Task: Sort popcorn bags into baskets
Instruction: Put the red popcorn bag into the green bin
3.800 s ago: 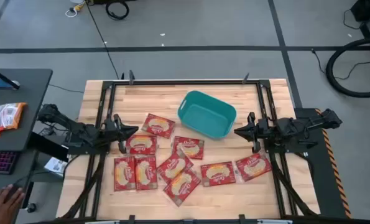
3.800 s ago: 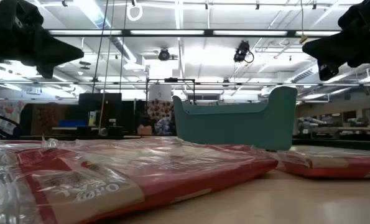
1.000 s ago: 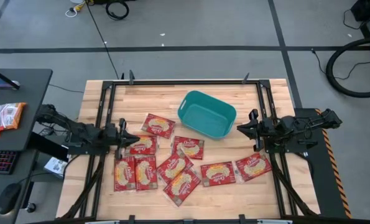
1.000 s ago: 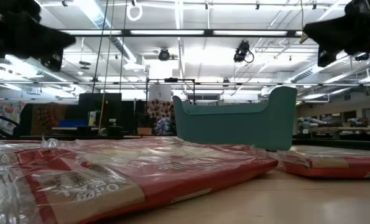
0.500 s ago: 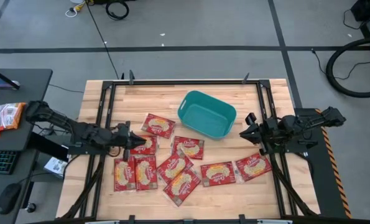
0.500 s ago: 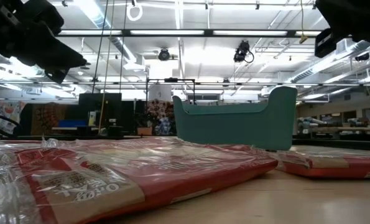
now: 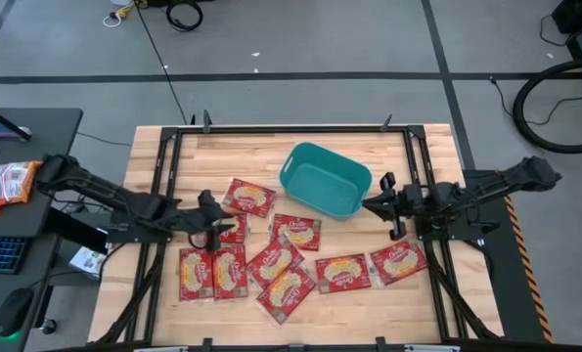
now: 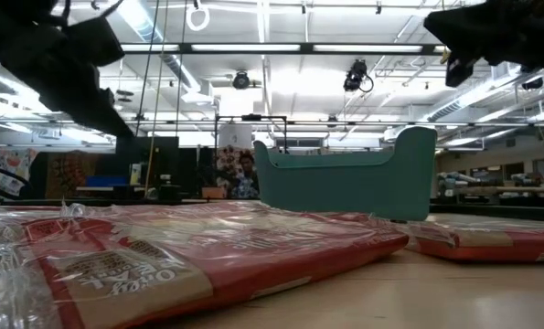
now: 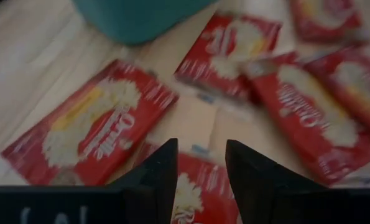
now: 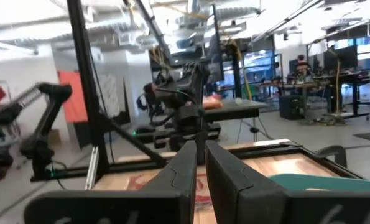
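The teal basket [image 7: 326,180] sits on the wooden counter [image 7: 427,298] toward the rear centre, at an angle and with nothing inside it. The red popcorn bags [image 7: 271,262] lie flat in a loose cluster in front of it, several touching or overlapping at their edges. Bare wood remains along the rear edge and at both front corners; a black frame borders the working area.

The left gripper [image 7: 215,221] hangs low over the bag at the left of the cluster, its fingers [image 9: 160,177] parted by a narrow gap, with nothing between them. The right gripper [image 7: 377,203] hovers just beside the basket's right end, above bare wood; its fingers [image 10: 185,171] stand nearly together and hold nothing.

In the low view the nearest bag [image 8: 189,251] fills the foreground and hides most of the cluster; the basket [image 8: 345,183] shows beyond it. Both arms are cut off at the top edge there.

White lettering in the left wrist view reads as "Orville" on one bag [image 9: 91,124]; other print is illegible.
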Controlling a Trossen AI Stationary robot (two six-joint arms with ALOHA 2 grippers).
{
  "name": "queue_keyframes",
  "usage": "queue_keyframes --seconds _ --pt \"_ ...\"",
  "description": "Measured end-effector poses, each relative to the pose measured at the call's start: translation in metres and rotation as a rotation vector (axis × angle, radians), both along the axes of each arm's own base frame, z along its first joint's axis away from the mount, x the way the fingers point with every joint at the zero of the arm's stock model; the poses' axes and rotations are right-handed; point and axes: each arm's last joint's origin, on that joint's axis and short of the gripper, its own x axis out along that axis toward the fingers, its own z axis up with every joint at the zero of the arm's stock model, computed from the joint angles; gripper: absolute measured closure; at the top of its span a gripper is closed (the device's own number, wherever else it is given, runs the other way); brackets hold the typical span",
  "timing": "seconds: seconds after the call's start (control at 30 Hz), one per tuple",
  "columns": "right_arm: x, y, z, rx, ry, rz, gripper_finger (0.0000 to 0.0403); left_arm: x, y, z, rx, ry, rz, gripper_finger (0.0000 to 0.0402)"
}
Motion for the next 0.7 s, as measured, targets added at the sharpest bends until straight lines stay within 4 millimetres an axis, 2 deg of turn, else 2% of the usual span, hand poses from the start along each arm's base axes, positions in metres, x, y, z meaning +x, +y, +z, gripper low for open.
queue_keyframes --seconds 0.3,0.43,0.57,0.7 --pt "0.048 0.011 0.012 -0.118 0.159 -0.011 0.0362 0.027 0.008 0.001 0.101 0.133 0.069 0.0258" --pt "0.066 0.015 0.011 -0.139 0.211 -0.009 0.0362 0.039 0.009 0.003 0.136 0.164 0.084 0.0240" --pt "0.076 0.018 0.013 -0.150 0.220 -0.006 0.0362 0.052 0.012 0.002 0.176 0.230 0.069 0.0208" --pt "0.078 0.022 0.014 -0.133 0.216 0.012 0.0362 0.061 0.016 -0.009 0.224 0.316 0.047 0.0195"
